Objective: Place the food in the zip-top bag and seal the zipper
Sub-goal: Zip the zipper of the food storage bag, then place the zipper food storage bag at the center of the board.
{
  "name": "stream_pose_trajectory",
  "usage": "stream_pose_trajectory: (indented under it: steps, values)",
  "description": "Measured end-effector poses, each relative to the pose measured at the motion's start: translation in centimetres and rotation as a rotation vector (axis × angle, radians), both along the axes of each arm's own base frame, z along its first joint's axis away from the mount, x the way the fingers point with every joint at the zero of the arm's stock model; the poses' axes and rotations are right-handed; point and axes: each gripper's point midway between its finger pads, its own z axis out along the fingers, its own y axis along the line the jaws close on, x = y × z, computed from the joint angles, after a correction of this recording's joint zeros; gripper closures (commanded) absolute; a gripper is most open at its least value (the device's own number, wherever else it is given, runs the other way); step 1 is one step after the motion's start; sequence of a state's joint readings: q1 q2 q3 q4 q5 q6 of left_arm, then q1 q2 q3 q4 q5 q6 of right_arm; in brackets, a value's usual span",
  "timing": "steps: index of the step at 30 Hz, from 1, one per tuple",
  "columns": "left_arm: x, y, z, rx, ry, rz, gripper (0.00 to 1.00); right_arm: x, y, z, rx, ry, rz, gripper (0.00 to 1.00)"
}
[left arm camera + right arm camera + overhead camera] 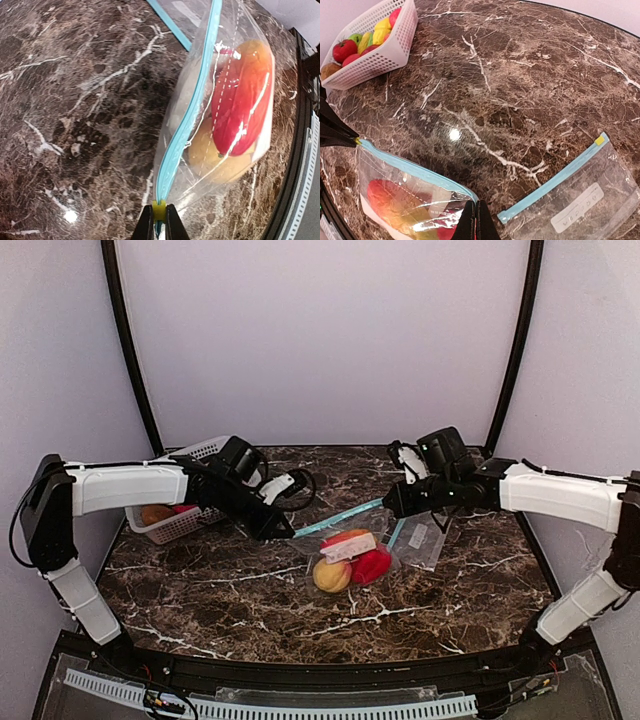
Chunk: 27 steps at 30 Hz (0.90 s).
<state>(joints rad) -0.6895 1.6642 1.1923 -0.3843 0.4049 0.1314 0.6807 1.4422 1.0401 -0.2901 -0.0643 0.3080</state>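
Your left tool (159,226) clenches the yellow slider (159,210) of the zip-top bag (197,170). Your right tool (476,225) pinches its opposite zipper end, fully closed.

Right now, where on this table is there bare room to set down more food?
Bare marble: the near edge of the table in front of the filled bag, and the back between basket and right claw. Crowded: the middle, where that claw and the left claw pinch the bag's zipper beside an empty bag.

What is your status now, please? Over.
Left gripper shut on yellow slider. Right gripper shut on zip-top bag, opposite end. Red and yellow food inside. Second bag beside, not blocking.
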Motion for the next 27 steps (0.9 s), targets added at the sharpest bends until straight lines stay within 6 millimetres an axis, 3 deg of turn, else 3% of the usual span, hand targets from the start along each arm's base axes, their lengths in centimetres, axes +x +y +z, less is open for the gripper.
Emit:
stream_pose_trajectory:
  steps: [8, 9, 10, 13, 16, 18, 22, 27]
  values:
    - [7.8, -0.2, -0.2, -0.016, -0.032, 0.134, 0.99, 6.1, -0.4, -2.5, 0.003, 0.076, -0.120, 1.00]
    - [8.7, -0.4, -0.2, -0.020, -0.041, 0.145, 0.97, 6.7, -0.4, -2.7, 0.005, 0.082, -0.126, 1.00]
    - [10.3, -0.6, -0.1, -0.026, -0.053, 0.172, 0.85, 8.4, -0.4, -2.9, 0.021, 0.088, -0.138, 0.90]
    - [10.7, -0.8, 0.1, -0.033, -0.052, 0.183, 0.37, 8.7, -0.1, -2.7, 0.028, 0.094, -0.128, 0.46]
    - [11.4, -1.3, 1.1, -0.056, -0.060, 0.198, 0.23, 9.3, 0.3, -1.7, 0.040, 0.077, -0.123, 0.20]
    - [11.8, -1.5, 2.0, -0.070, -0.068, 0.206, 0.21, 9.5, 0.0, -1.0, 0.035, 0.056, -0.134, 0.10]
    - [11.9, -1.2, 3.6, -0.083, -0.092, 0.229, 0.19, 9.2, -1.9, 0.1, 0.011, 0.024, -0.197, 0.08]
    - [10.2, 0.4, 7.7, -0.141, -0.132, 0.281, 0.17, 7.5, -6.6, 0.2, 0.020, 0.049, -0.323, 0.10]
